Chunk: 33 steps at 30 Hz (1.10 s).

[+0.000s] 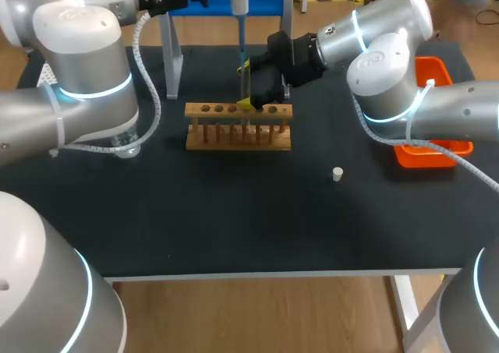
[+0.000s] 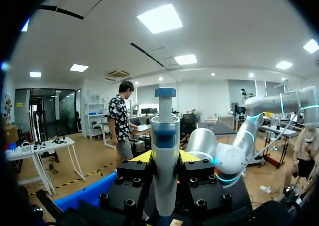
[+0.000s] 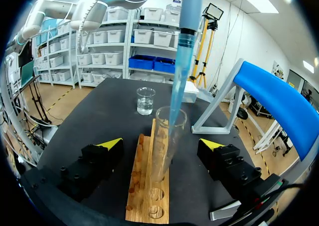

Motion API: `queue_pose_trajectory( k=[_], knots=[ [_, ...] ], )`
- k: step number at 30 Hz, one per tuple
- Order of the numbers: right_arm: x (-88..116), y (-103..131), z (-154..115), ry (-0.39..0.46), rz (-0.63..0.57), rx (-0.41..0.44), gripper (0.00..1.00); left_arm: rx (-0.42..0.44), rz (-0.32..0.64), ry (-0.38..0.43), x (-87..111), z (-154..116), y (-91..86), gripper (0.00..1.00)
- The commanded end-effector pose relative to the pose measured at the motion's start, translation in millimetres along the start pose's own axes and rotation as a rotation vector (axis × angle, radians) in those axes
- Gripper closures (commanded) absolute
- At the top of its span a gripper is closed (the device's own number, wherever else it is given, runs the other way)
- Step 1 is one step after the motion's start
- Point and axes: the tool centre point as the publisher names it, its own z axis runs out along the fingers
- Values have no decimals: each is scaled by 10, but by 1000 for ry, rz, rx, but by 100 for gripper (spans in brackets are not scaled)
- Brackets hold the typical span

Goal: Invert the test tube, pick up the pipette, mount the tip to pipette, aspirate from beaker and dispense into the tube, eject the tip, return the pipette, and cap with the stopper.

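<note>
Clamping the pipette (image 2: 165, 131) upright, the left gripper (image 2: 164, 157) aims its tip (image 3: 177, 101) into the tube (image 3: 167, 136) in the rack (image 3: 147, 201), likely for dispensing; the right gripper (image 3: 159, 146) flanks the tube, spread wide.

No text, number, label or sign can be read in any view. Pipette (image 2: 165, 151): the body shows plain blue and white bands, with no marking that can be made out. Beaker (image 3: 145, 100): any graduation print on the glass is too small to tell. Wooden rack (image 1: 238, 125) on the tabletop (image 1: 234, 213): bare wood, nothing legible on its face.
</note>
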Motion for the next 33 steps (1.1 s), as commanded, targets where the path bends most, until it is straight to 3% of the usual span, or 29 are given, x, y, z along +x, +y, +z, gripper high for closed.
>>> queue_pose_trajectory(
  k=[1,11,33],
  knots=[
    [2,0,-11,2,0,2,0,2,8,-4,8,-23,-4,100],
    [2,0,-11,2,0,2,0,59,47,18,42,-32,-27,100],
    [2,0,-11,2,0,2,0,26,40,28,80,28,104,100]
  ],
)
